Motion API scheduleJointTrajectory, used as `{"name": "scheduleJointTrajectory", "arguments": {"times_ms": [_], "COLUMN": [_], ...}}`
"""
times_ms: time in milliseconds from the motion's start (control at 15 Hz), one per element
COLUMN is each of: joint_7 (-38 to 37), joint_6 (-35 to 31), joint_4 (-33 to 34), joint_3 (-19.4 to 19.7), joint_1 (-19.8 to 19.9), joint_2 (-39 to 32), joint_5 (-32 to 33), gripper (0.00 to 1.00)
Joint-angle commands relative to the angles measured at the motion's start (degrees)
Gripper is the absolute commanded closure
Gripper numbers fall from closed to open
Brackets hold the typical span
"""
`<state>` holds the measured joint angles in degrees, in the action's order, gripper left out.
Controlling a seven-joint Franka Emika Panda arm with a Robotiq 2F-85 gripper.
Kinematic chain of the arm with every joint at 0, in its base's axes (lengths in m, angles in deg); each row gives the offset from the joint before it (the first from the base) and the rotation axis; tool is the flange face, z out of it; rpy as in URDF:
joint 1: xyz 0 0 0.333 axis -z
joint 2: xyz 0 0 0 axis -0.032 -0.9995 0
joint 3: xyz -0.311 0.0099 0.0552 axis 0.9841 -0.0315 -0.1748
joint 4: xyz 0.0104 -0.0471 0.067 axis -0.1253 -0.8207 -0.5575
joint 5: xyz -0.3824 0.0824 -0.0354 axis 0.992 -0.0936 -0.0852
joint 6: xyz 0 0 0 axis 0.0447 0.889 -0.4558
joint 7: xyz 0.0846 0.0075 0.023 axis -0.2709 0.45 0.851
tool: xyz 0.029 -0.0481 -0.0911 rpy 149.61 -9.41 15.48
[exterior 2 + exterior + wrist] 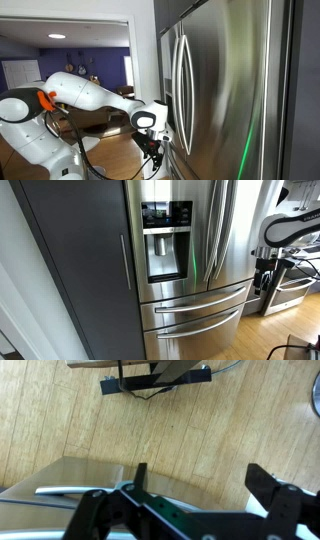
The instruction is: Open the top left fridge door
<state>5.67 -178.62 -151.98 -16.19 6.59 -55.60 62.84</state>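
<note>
The top left fridge door (170, 235) is stainless steel, with a black display panel, a recessed dispenser, and a long vertical bar handle (208, 230). It is closed. In an exterior view it is the farther door, seen edge-on. My gripper (265, 277) hangs low to the right of the fridge, at the height of the doors' lower edge, apart from that handle. It also shows in an exterior view (155, 143) close to the fridge front. In the wrist view the gripper (205, 485) is open and empty, pointing down at the wood floor.
A plain steel door (238, 230) stands next to the dispenser door, with two drawers (195, 305) with horizontal handles below. A dark grey cabinet panel (85, 270) flanks the fridge. A steel drawer front (70, 485) and a black stand base (155, 380) show in the wrist view.
</note>
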Motion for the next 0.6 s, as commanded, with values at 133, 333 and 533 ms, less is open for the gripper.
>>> {"name": "scheduleJointTrajectory", "arguments": {"times_ms": [133, 333, 533], "joint_7": [0.37, -2.17, -15.13], "joint_6": [0.15, 1.03, 1.35], "joint_4": [0.10, 0.88, 3.28], "joint_3": [-0.98, -2.05, -8.74], "joint_1": [1.03, 0.51, -0.25], "joint_2": [-0.15, -0.20, 1.53], "joint_5": [-0.42, -1.75, -1.59], "gripper": [0.00, 0.00, 0.00]}}
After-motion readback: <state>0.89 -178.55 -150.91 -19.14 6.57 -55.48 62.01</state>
